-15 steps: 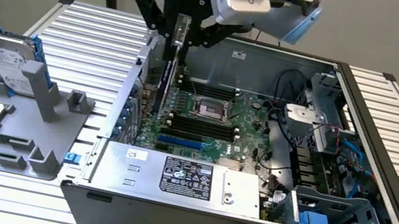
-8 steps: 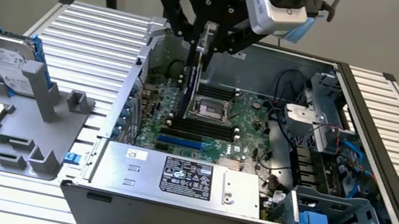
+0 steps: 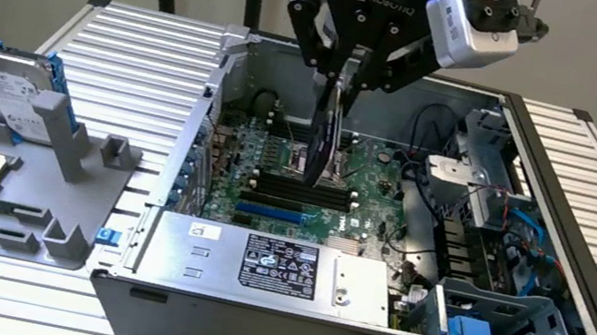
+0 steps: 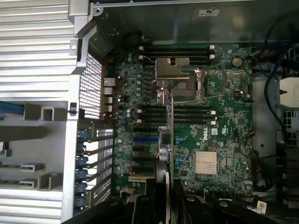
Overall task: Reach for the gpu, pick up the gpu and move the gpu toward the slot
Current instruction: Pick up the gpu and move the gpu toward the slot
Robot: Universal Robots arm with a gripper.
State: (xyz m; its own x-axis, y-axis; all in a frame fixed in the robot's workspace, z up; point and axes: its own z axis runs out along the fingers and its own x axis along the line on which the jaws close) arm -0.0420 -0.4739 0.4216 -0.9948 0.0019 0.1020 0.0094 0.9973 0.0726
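A robot gripper (image 3: 347, 70) hangs over an open computer case (image 3: 575, 272), its fingers pinched narrow on the gpu (image 3: 324, 140), a thin card held on edge and pointing down at the green motherboard (image 3: 377, 177); in the wrist view the gpu (image 4: 169, 135) hangs above the blue slot (image 4: 142, 139); this step seems to call for keeping the card upright and square to the slots; room is tight, with cables (image 3: 435, 123) and the drive cage (image 3: 486, 150) on the exterior view's right

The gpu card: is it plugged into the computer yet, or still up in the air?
In the air: the gpu hangs edge-down from the gripper, above the motherboard.
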